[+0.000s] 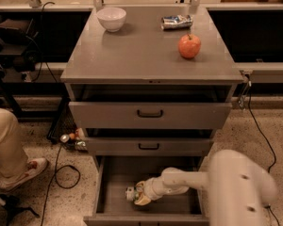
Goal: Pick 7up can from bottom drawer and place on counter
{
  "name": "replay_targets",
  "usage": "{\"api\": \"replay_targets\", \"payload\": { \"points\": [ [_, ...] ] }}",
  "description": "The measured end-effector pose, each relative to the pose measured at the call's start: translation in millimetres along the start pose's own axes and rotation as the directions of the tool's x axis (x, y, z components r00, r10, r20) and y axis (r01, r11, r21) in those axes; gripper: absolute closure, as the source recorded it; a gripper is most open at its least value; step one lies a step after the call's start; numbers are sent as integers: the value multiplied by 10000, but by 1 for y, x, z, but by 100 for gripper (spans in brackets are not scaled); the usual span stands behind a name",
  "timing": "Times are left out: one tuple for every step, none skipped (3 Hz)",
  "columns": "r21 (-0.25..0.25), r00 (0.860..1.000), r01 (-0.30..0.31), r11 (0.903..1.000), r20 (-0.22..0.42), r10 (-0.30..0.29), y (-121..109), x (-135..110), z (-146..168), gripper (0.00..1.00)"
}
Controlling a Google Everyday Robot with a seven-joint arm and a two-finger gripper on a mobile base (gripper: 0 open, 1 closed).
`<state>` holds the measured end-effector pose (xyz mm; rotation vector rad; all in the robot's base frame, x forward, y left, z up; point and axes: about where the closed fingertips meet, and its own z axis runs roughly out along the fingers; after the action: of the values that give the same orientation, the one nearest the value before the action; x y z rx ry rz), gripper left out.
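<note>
Grey bottom drawer [119, 177] stands open; near its front-left corner the gripper [137, 195] clasps the 7up can [129, 193].

Speckled terrazzo floor [273, 126], dark open shelving [254, 36] along the back

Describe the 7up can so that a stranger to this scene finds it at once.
Under the grey counter, below the two drawers with black handles, the bottom drawer stands open. The 7up can is inside it, held in the pincer. It is small and silver-green, unlike the blue-silver can on the counter.
</note>
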<state>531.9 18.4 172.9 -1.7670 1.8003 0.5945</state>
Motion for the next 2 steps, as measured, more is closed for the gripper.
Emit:
{"api": "replay_targets", "payload": {
  "points": [
    [545,9972,265,9982,678,-301,5,-26,-84,100],
    [964,9977,-7,9953,679,-59,4,-12,-112,100]
  ]
}}
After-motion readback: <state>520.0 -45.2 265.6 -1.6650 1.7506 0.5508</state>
